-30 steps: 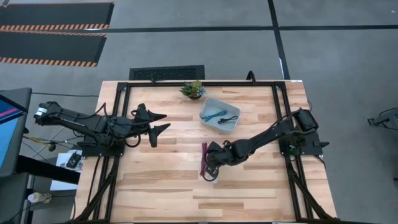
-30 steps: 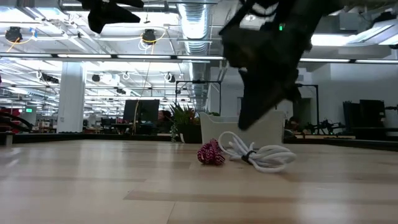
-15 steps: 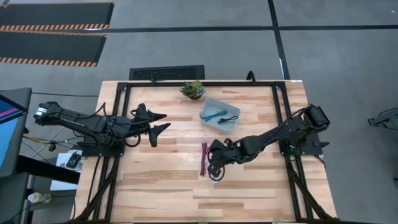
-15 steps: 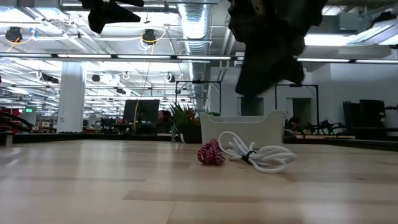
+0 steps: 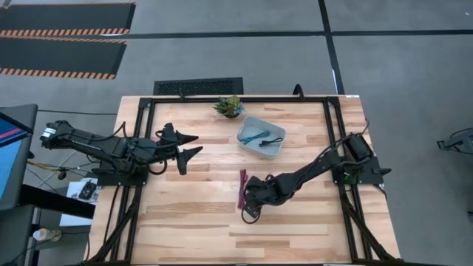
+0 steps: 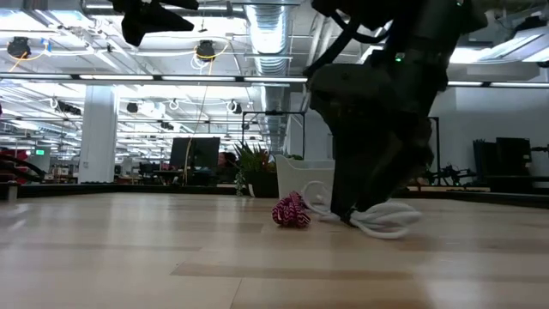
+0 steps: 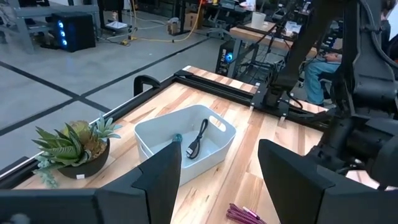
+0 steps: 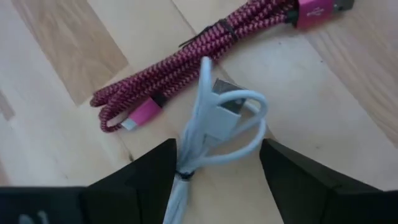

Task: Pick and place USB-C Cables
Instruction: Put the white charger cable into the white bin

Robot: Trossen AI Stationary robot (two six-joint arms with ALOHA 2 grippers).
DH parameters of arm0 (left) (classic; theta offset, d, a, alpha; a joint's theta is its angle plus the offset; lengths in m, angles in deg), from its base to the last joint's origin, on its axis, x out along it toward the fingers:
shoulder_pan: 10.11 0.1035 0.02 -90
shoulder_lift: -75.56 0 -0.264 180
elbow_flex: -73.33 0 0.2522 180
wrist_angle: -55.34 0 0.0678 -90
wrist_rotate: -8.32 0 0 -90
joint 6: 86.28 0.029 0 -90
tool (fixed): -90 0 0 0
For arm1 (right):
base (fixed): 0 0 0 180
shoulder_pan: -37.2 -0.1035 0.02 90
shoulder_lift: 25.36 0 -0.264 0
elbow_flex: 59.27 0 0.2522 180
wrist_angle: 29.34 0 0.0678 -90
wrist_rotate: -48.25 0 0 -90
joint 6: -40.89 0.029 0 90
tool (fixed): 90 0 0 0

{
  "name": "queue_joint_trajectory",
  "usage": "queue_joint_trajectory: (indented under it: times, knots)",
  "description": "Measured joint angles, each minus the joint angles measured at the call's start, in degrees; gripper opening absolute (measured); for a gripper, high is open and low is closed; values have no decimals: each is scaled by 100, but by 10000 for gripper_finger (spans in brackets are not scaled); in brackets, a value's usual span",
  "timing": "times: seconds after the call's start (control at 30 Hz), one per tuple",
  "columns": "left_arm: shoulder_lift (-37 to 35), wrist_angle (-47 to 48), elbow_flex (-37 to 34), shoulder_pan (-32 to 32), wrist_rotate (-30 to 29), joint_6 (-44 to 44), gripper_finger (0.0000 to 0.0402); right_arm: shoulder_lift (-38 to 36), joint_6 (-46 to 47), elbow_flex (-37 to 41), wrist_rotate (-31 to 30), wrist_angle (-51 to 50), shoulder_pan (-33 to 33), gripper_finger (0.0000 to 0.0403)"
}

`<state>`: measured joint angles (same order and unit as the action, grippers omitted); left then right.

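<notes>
A white USB-C cable bundle (image 8: 219,118) lies on the wooden table beside a maroon one (image 8: 186,62). My right gripper (image 8: 217,155) is open and low over the white cable (image 6: 390,220), with one finger on each side of it. I cannot tell whether the fingers touch it. From above, the gripper (image 5: 250,210) hides most of the white cable, and the maroon cable (image 5: 242,189) lies just left of it. A teal and a black cable lie in the white bin (image 5: 275,148). My left gripper (image 5: 189,145) hangs open above the table's left part.
A small potted plant (image 5: 230,106) stands at the far edge, left of the bin. A black metal frame (image 5: 330,140) runs along the table's edges. Bare wood lies toward the near edge and between the two arms.
My right gripper has moved a little toward the table's near edge and come down from above the cables to table height over the white cable. Its fingers have opened from a narrow point. The maroon cable lies where it was, but the white one has shifted a little.
</notes>
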<state>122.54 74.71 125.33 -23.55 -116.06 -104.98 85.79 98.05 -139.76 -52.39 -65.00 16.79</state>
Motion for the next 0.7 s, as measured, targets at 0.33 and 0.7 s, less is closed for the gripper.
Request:
queue_joint_trajectory:
  times: [0.33,0.7]
  knots:
    - [2,1,0,23,-95,2,203,27,519,-88,-39,-1069,186,144]
    - [2,1,0,216,-24,-46,203,18,181,-306,-43,-1273,249,15]
